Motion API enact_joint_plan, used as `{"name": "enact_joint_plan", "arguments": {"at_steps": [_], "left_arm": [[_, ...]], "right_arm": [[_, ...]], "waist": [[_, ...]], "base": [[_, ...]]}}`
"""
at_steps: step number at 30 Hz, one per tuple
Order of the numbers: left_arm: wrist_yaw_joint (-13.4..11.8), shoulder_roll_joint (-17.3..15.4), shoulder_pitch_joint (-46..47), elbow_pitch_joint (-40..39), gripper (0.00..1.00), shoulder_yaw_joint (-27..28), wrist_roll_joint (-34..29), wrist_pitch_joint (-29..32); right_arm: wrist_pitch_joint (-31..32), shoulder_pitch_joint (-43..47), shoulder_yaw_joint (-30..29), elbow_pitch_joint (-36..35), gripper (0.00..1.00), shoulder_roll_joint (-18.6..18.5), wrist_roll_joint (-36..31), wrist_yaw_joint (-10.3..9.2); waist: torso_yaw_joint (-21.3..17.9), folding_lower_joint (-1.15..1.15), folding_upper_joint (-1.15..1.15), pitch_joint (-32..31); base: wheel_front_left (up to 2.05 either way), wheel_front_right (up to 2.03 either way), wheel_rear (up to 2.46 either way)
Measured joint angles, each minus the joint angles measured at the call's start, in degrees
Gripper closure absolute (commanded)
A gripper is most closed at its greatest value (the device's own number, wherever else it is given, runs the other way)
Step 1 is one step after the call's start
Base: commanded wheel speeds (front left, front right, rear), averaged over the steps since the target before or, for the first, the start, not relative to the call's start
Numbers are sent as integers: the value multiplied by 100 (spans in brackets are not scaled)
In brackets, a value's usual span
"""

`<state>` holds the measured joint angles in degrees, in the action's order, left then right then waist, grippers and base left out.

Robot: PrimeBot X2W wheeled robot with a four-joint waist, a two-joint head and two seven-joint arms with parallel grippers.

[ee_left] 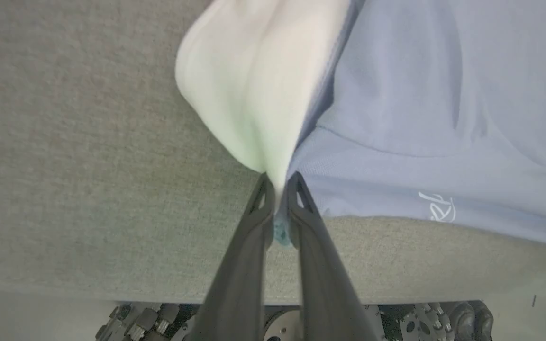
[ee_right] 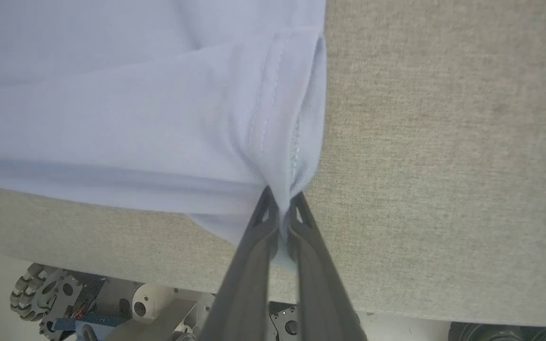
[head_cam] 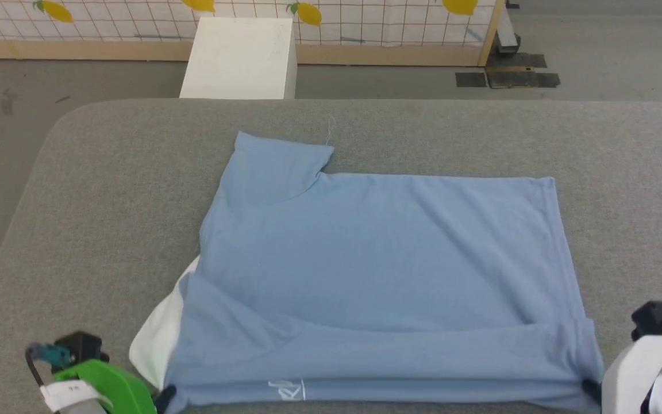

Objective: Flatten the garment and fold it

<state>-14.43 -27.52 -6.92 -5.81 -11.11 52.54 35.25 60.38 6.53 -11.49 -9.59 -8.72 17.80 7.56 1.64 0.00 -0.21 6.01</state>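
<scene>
The garment [head_cam: 377, 253] lies spread ahead of me on the grey worktop [head_cam: 78, 201], long axis left to right, its near edge held between my left jaws and right jaws, each clamped on a corner.

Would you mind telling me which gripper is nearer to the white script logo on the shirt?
Left. The left gripper pinches the shirt at its near edge, a short way from the logo; the right gripper pinches the opposite corner of that edge.
</scene>
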Motion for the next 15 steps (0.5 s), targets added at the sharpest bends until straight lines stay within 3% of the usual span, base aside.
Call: {"name": "enact_joint_plan", "arguments": {"at_steps": [4,5,7,8,9,10,15], "left_arm": [[80,110,-51,447,100,-44,87,-11],[121,141,-36,552,96,-48,102,-31],[210,166,12,681,0,-49,105,-83],[235,170,34,719,0,-40,123,-105],[266,164,66,744,0,-31,146,-115],[282,160,106,743,0,-7,149,-143],[275,-27,257,433,0,145,154,-148]], "right_arm": [[-196,71,37,402,100,108,-24,0],[-258,71,49,497,100,124,-30,0],[-375,71,59,637,100,156,-44,0],[-455,68,55,671,74,167,-45,0],[-527,54,53,706,11,169,-45,0],[-577,47,52,724,0,166,-45,0],[-654,-90,-35,550,0,104,68,0]], "waist": [[-2,0,0,64],[-1,0,0,81],[5,0,0,105],[7,0,0,110],[7,0,0,110],[4,0,0,101],[-15,0,0,8]], "base": [[0,0,0],[0,0,0],[0,0,0],[0,0,0],[0,0,0],[0,0,0],[0,0,0]]}}
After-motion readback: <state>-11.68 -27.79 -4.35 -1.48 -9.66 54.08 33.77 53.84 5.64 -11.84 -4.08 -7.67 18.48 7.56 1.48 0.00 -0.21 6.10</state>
